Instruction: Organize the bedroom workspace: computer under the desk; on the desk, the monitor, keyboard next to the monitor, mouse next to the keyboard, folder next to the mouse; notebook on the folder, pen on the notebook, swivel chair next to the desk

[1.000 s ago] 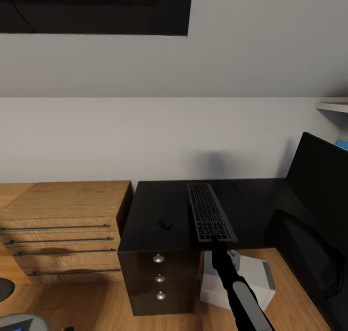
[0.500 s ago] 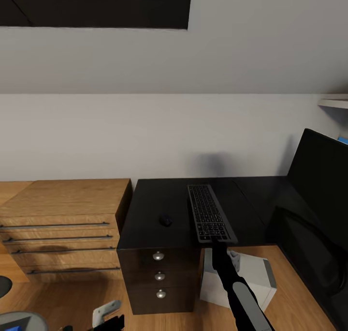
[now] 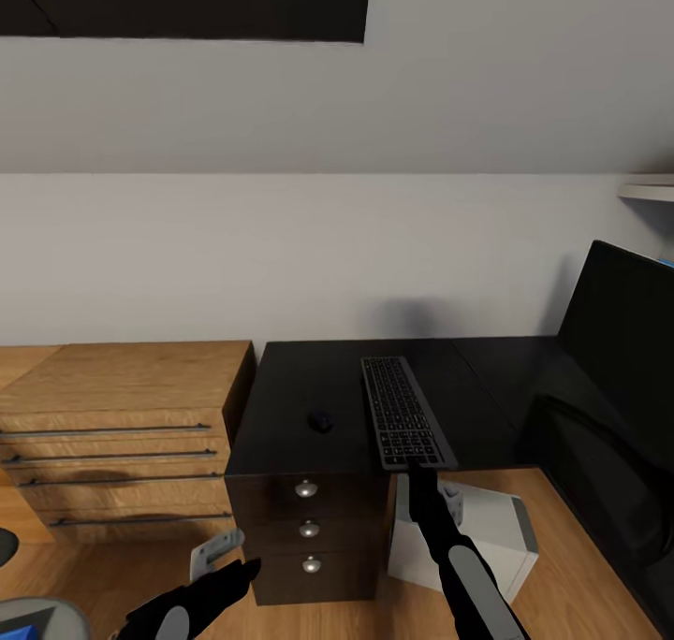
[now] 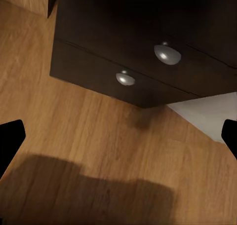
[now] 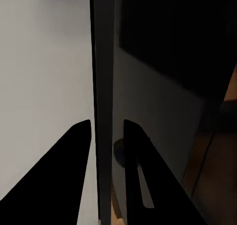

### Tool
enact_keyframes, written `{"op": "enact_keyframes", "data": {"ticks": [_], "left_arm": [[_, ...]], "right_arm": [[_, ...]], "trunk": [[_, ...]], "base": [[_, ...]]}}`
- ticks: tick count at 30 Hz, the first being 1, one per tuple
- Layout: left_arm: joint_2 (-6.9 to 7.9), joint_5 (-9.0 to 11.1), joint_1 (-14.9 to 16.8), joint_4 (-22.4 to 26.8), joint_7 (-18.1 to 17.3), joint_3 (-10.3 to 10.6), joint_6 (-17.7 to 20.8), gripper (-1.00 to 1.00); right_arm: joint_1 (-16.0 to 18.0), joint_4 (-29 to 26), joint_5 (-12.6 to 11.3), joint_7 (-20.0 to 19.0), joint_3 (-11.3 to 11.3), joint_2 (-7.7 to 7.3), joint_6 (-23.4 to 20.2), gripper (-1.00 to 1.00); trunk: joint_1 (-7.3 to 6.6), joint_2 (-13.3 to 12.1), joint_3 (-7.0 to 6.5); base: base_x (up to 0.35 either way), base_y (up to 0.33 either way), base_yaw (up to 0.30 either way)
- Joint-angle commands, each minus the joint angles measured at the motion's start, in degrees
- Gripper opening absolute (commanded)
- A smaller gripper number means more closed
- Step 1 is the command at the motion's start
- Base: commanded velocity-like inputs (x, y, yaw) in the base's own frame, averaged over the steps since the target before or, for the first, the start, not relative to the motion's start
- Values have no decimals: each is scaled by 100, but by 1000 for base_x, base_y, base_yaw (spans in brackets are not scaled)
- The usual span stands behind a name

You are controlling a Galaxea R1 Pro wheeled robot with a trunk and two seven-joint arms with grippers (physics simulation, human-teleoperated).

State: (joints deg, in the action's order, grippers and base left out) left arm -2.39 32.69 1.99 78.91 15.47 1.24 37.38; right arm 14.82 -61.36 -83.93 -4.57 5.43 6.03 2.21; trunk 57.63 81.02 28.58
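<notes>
A dark keyboard (image 3: pixel 402 411) lies lengthwise over the black desk (image 3: pixel 300 387), its near end at the desk's front edge. My right gripper (image 3: pixel 413 472) is shut on that near end; in the right wrist view its two fingers (image 5: pixel 81 146) clamp the keyboard's thin edge (image 5: pixel 103 87). A small black mouse (image 3: pixel 320 420) sits on the desk left of the keyboard. The black monitor (image 3: pixel 622 341) stands at the right. The white computer (image 3: pixel 482 528) rests on the floor beneath the desk. My left gripper (image 3: pixel 232 565) hangs open low in front of the desk drawers (image 4: pixel 167 54).
A wooden dresser (image 3: pixel 122 415) stands against the desk's left side. A dark curved shape, perhaps the swivel chair (image 3: pixel 599 490), fills the lower right. A white shelf (image 3: pixel 648 191) juts from the wall at upper right. Wooden floor (image 4: pixel 98 146) spreads below the drawers.
My left arm has risen into the head view at the lower left, toward the drawers. The view has shifted slightly. The keyboard and right gripper hold their place.
</notes>
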Motion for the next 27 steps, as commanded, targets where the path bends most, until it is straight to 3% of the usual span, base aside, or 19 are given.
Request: {"op": "enact_keyframes", "data": {"ticks": [1, 12, 27], "left_arm": [[2, 61, 3, -32, 53, 4, 11, 100], [-131, 42, 3, -11, 68, -7, 6, 100], [-154, 44, 3, -7, 79, -4, 6, 100]], "right_arm": [[4, 1, -61, -34, 11, -3, 24, -100], [-5, 197, -36, -29, 205, 74, 34, -100], [-5, 133, -55, -108, 309, 80, 22, -100]], "trunk": [[22, 45, 24], [44, 84, 42], [373, 685, 311]], "base": [[0, 0, 0], [0, 0, 0], [0, 0, 0]]}}
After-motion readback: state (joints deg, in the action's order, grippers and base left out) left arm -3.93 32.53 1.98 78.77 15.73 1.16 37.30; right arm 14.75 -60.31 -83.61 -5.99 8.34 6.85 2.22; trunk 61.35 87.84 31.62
